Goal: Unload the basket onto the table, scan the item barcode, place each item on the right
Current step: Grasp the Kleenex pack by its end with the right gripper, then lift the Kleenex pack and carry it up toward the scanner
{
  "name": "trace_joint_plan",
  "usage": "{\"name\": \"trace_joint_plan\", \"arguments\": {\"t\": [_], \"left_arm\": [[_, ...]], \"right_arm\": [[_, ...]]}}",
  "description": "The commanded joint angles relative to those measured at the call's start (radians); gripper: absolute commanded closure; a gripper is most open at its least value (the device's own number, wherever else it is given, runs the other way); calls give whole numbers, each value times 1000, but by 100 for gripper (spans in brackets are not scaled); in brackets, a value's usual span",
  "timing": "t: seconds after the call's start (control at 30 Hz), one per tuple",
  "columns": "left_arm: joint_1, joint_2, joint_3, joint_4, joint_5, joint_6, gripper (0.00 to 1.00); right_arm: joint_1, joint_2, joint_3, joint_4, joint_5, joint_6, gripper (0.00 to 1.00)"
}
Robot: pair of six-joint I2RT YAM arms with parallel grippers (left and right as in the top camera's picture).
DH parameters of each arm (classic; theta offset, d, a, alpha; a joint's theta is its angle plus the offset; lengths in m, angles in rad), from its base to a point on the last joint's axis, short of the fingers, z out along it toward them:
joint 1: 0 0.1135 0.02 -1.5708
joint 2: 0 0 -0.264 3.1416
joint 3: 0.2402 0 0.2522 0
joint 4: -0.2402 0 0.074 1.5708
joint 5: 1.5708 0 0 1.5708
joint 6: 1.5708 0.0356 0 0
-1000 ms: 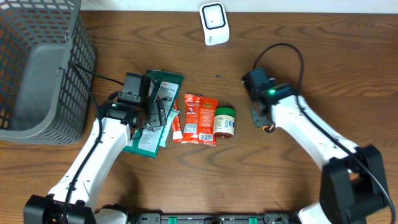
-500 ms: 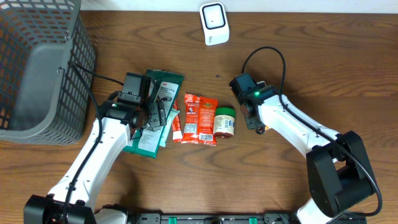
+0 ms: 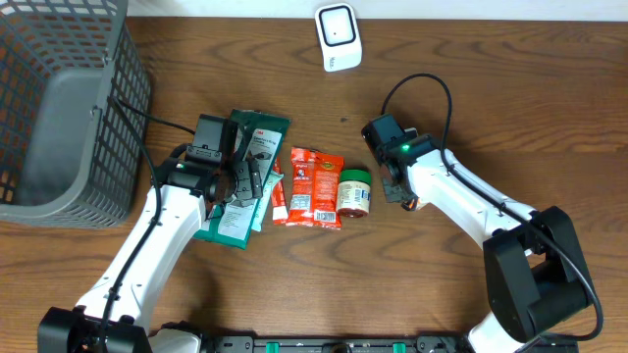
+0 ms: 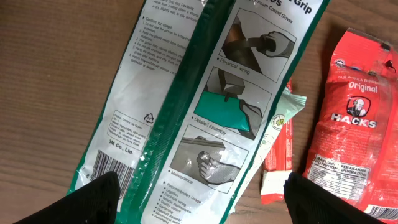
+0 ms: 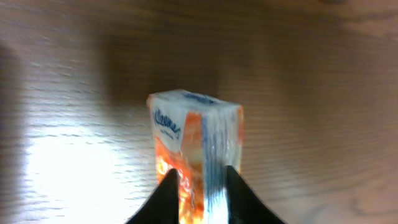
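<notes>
**Right wrist view: tissue pack [image 5: 196, 134] between the fingers, grip uncertain**

The right wrist camera showed the Kleenex tissue pack standing on end just ahead of the right gripper [image 5: 199, 196]. One dark fingertip sat on each side of the pack's lower part. The fingers overlapped the pack's edges, but the blurred frame did not show whether they were pressing it or had let go, so I could not tell if it was clamped or freed.

Over the last second the right arm had swung in toward the row of goods, and the orange pack beneath its fingers had travelled with it. It therefore seemed to have been carried, not left behind. In the final half second the arm barely moved. The jar [image 3: 354, 191] lay just beside the gripper, on the side toward the left arm. The white scanner [image 3: 338, 37] stood well apart, beyond the gripper at the far edge of the table [image 3: 510, 78].

My reading was that the pack was being brought down near the other goods, not held up to the scanner. Whether its barcode had been read could not be told.

The left gripper [image 4: 202, 205] had not shifted. It hung with its jaws spread wide and empty over the green glove packet [image 4: 205, 93], with the red Hacks bag [image 4: 354, 112] to one side of its fingers.
</notes>
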Motion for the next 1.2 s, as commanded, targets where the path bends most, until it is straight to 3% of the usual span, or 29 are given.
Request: {"name": "trace_joint_plan", "arguments": {"t": [0.0, 0.3, 0.6, 0.63, 0.67, 0.7, 0.8, 0.97, 1.17], "left_arm": [[1, 4, -10, 0, -5, 2, 15], [1, 4, -10, 0, -5, 2, 15], [1, 4, -10, 0, -5, 2, 15], [1, 4, -10, 0, -5, 2, 15], [1, 4, -10, -1, -5, 2, 15], [1, 4, -10, 0, -5, 2, 15], [0, 4, -10, 0, -5, 2, 15], [1, 4, -10, 0, -5, 2, 15], [1, 4, -10, 0, -5, 2, 15]], "right_arm": [[9, 6, 5, 24, -89, 10, 74], [0, -23, 43, 11, -130, 9, 68], [-40, -77, 194, -192, -132, 9, 65], [-47, -85, 202, -206, -139, 9, 59], [-65, -98, 209, -225, -160, 8, 42], [-81, -106, 209, -232, -178, 8, 34], [-145, -110, 209, -247, -256, 5, 28], [-254, -106, 175, -224, -496, -118, 30], [-276, -106, 89, -147, -534, -164, 41]]}}
